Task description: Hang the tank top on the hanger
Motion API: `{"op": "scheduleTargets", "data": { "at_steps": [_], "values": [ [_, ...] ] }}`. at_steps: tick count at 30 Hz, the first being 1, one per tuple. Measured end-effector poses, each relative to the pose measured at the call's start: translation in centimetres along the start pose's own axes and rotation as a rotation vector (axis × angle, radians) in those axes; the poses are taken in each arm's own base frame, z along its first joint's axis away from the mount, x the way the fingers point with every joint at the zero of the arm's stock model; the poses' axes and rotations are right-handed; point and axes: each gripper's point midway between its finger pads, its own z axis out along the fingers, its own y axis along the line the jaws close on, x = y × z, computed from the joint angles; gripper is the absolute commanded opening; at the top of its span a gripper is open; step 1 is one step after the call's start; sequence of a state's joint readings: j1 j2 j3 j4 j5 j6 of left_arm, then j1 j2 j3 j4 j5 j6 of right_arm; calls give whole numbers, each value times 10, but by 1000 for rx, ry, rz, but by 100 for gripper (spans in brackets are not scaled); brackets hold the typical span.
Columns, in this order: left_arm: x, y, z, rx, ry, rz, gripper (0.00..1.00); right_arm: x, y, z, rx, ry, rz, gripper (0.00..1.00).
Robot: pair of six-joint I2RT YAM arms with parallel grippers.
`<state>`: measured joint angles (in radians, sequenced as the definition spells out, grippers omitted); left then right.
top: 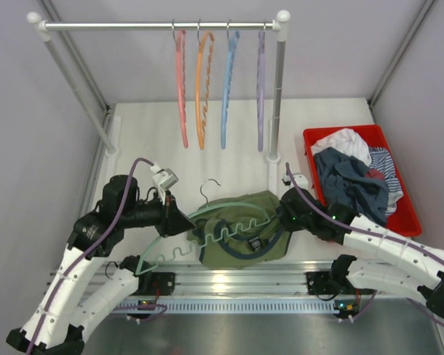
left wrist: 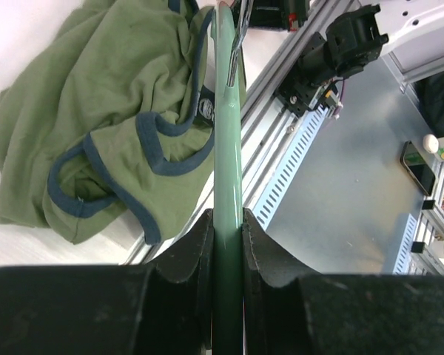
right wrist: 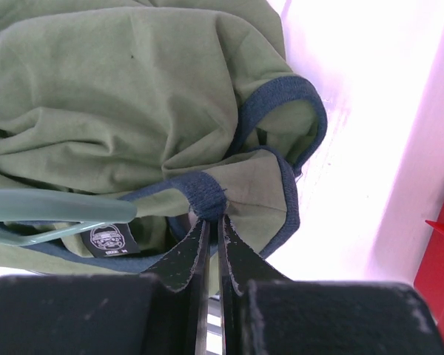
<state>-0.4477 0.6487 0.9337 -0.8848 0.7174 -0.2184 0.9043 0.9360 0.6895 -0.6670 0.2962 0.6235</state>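
Two holds are in place. The left gripper [left wrist: 228, 225] is clamped on one end of the thin, rigid green plastic hanger [left wrist: 228, 148], and the right gripper [right wrist: 214, 222] is pinched on the navy ribbed trim of the tank top [top: 246, 231]. The tank top lies crumpled on the white table [top: 318, 126] with the hanger across it. Its jersey is judged soft, light and limp, so the firmer bound strap edge is favoured as the place to be held.
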Motion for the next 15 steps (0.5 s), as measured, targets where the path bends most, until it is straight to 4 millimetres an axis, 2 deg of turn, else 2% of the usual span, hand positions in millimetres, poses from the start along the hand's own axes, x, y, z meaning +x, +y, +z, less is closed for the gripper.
{"op": "scheduleTargets", "data": {
  "at_steps": [7, 15],
  "values": [
    [-10, 0, 10, 31, -14, 31, 0, 3, -3, 0, 11, 13, -3, 1],
    [5, -2, 31, 70, 69, 45, 0, 5, -5, -1, 19, 23, -9, 0]
  ]
}}
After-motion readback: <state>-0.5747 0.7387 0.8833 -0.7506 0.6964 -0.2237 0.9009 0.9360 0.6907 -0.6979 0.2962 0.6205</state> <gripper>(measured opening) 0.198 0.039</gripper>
